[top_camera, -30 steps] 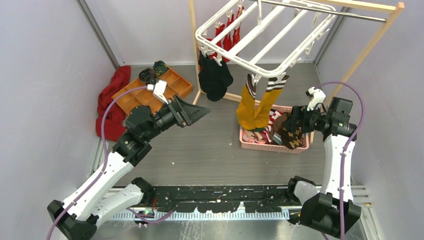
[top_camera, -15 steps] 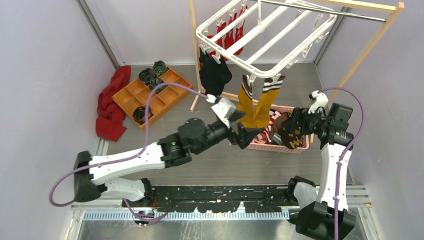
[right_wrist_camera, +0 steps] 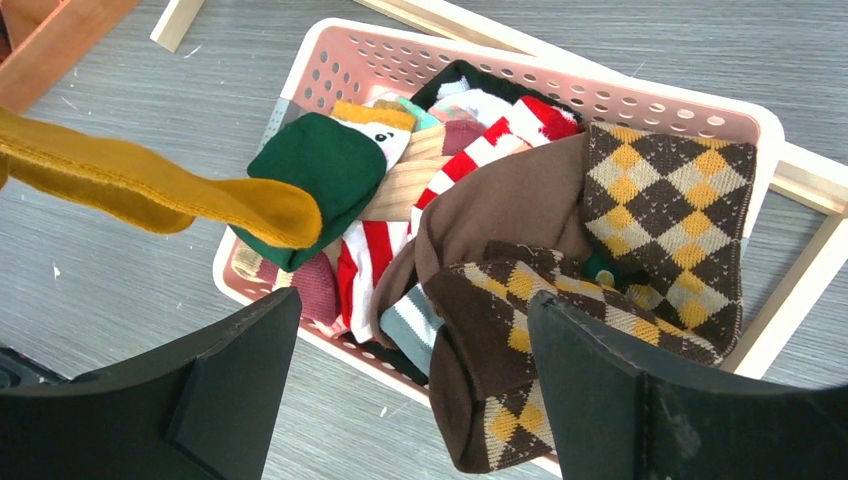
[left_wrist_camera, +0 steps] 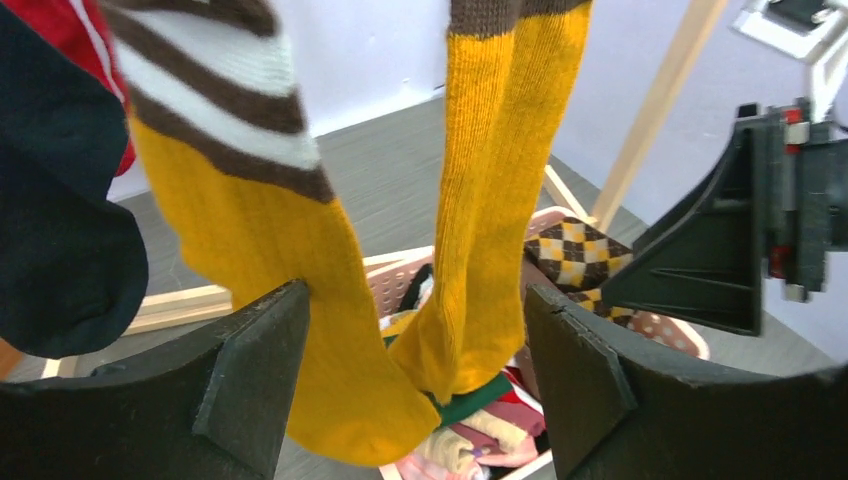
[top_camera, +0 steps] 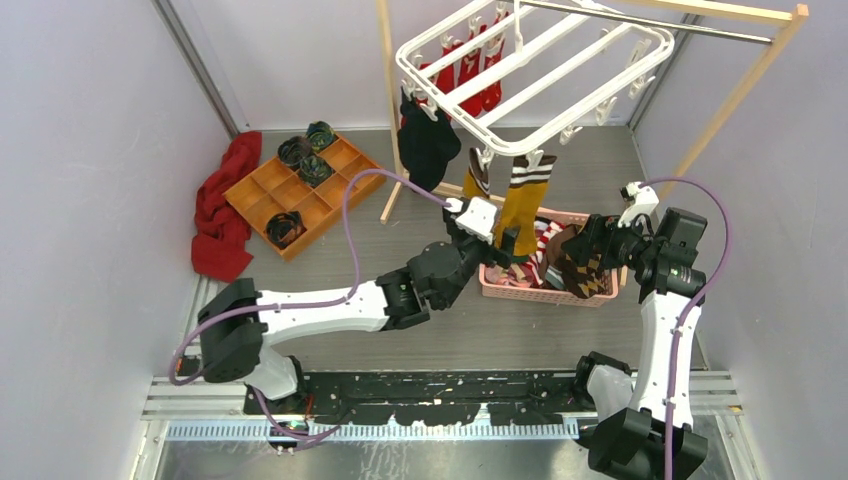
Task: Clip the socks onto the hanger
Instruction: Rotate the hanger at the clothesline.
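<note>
The white hanger [top_camera: 452, 112] dangles from the rack's rod with red socks [top_camera: 470, 75], a black sock [top_camera: 428, 145] and two mustard-yellow socks [top_camera: 520, 205] clipped to it. My left gripper [top_camera: 507, 243] is open, and in the left wrist view both mustard socks [left_wrist_camera: 300, 300] hang loose in the gap of my left gripper [left_wrist_camera: 415, 380]. My right gripper [right_wrist_camera: 415, 380] is open and empty above a brown argyle sock [right_wrist_camera: 520, 340] that is draped over the rim of the pink basket [right_wrist_camera: 400, 50]. Its fingers [left_wrist_camera: 720, 250] show in the left wrist view.
The pink basket [top_camera: 540, 292] holds several more socks, among them a green one [right_wrist_camera: 320, 170]. The wooden rack [top_camera: 740, 90] stands round and behind it. At the back left an orange tray [top_camera: 335, 195] holds dark rolled bundles, with a red cloth [top_camera: 225, 200] beside it.
My left arm has swung to the right, to the mustard socks over the basket. The hanger has swung a little. My right arm has hardly moved.
</note>
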Tool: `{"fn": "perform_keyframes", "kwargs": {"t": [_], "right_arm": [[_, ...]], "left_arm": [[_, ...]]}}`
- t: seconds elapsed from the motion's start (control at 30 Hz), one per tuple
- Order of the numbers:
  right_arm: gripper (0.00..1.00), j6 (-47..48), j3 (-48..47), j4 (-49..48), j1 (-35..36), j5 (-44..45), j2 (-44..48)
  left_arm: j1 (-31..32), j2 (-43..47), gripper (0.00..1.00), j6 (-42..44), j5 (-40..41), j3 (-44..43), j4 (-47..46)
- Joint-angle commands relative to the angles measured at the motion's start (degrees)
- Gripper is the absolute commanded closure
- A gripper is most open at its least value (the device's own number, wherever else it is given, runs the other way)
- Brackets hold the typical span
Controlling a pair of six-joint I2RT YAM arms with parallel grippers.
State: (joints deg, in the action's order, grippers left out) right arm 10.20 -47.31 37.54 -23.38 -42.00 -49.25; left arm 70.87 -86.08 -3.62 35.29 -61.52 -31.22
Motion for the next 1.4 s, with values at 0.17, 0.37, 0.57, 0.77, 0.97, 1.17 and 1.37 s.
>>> {"fn": "perform_keyframes", "kwargs": {"t": [0.17,0.37,0.57,0.77,0.97,1.17,1.37], "right_arm": [[0.11,-0.84,-0.03,-2.30,-0.18,-1.94,0.80],[0.11,-0.70,0.07,-2.38,-0.33,-2.36,0.87],[0.11,-0.39,-0.14,-2.18,-0.53,-2.99,0.85],[0.11,0.32,-0.32,-1.68,-0.62,-3.55,0.80],[0.11,0.66,-1.06,-1.21,-0.62,-5.26,0.59],[0.11,1.64,-2.03,0.01,-0.62,-6.65,0.65],[0.11,2.67,-4.15,1.41,-0.62,-9.44,0.70]], "left_arm": [[-1.79,-3.86,0.51,1.44,5.34,-4.94,-5.42],[-5.18,1.16,0.87,0.19,1.33,-3.83,-1.48],[-10.49,7.95,1.00,-2.59,-6.06,-2.16,3.30],[-20.72,14.73,1.00,-7.98,-15.59,-0.05,11.30],[-33.84,15.91,1.00,-15.04,-28.11,-1.72,17.55],[-44.84,11.56,1.00,-21.16,-39.13,-6.72,20.39],[-51.86,5.56,1.00,-26.42,-41.38,-12.06,21.17]]}}
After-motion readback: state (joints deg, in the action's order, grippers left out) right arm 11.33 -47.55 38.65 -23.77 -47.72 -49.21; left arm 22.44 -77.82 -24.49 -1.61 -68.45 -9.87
